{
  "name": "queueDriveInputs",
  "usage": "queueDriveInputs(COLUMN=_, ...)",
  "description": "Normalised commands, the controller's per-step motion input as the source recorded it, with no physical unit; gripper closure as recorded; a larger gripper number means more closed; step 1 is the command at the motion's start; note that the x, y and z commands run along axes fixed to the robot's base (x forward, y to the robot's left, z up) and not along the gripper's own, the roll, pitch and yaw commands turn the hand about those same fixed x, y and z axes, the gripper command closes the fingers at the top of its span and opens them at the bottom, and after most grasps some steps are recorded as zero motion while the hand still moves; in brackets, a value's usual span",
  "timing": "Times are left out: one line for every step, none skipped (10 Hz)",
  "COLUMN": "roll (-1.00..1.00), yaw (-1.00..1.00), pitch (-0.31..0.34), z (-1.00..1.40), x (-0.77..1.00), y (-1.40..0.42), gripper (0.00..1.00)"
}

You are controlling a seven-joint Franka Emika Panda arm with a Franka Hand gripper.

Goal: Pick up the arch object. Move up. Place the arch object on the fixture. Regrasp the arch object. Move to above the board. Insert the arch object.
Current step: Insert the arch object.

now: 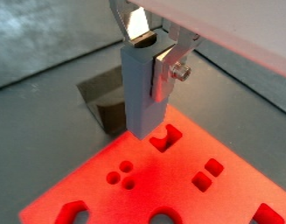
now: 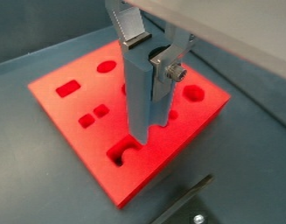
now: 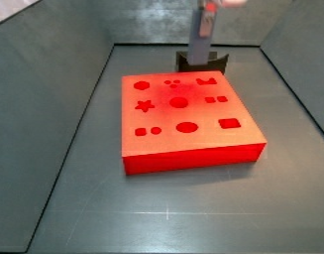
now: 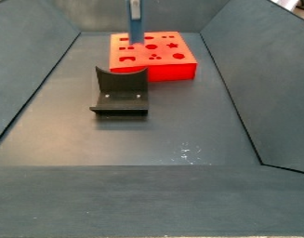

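Note:
My gripper point(image 1: 155, 54) is shut on the arch object point(image 1: 145, 87), a slim blue-grey block that hangs upright from the silver fingers point(image 1: 170, 63). Its lower end hovers above the board point(image 1: 104, 188), over an arch-shaped recess point(image 1: 166, 136) near one edge. Both wrist views show this; the recess also appears below the arch object point(image 2: 145, 92) in a wrist view point(image 2: 124, 154). In both side views the arch object point(image 3: 201, 40) point(image 4: 134, 23) stands a little above the red board point(image 3: 191, 149) point(image 4: 173, 67). The fixture point(image 4: 121, 90) is bare.
The board carries several darker recesses: a star point(image 3: 143, 104), circles, squares and an oval point(image 3: 187, 127). The dark fixture point(image 3: 201, 63) stands just beyond the board's far edge. Grey bin walls point(image 3: 71, 89) slope up around the floor.

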Motion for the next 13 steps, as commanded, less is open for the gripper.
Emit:
queueDriveInputs(roll=-0.01, yaw=-0.16, pitch=0.0, z=-0.18, x=0.25, y=-0.02, gripper=1.0)
queueDriveInputs(roll=0.0, yaw=-0.56, pitch=-0.043, z=-0.36, x=0.5, y=-0.1, gripper=1.0)
queueDriveInputs(roll=0.0, yaw=-0.53, pitch=-0.041, z=-0.33, x=0.46, y=-0.11, gripper=1.0)
queueDriveInputs(roll=0.0, yaw=-0.25, pitch=0.0, z=-0.17, x=0.19, y=-0.03, gripper=1.0)
queueDriveInputs(roll=0.0, yaw=-0.17, pitch=0.0, z=-0.16, x=0.08, y=0.0, gripper=1.0)
queueDriveInputs(roll=0.01, yaw=-0.09, pitch=-0.007, z=-0.37, x=0.04, y=0.0, gripper=1.0)
queueDriveInputs(roll=0.0, yaw=-0.02, pitch=-0.029, z=-0.34, x=0.0, y=-0.01, gripper=1.0)
queueDriveInputs(roll=-0.03, yaw=0.0, pitch=-0.023, z=-0.13, x=0.0, y=-0.01, gripper=1.0)
queueDriveInputs(roll=-0.04, yaw=0.0, pitch=-0.023, z=-0.09, x=0.0, y=0.0, gripper=1.0)
queueDriveInputs(roll=-0.04, yaw=0.0, pitch=-0.03, z=-0.17, x=0.04, y=0.0, gripper=1.0)
queueDriveInputs(roll=-0.01, yaw=0.0, pitch=-0.03, z=-0.22, x=0.07, y=-0.02, gripper=1.0)
queueDriveInputs(roll=0.0, yaw=0.0, pitch=-0.044, z=-0.29, x=0.07, y=-0.06, gripper=1.0)
queueDriveInputs(roll=-0.02, yaw=0.0, pitch=-0.051, z=-0.33, x=0.11, y=-0.03, gripper=1.0)
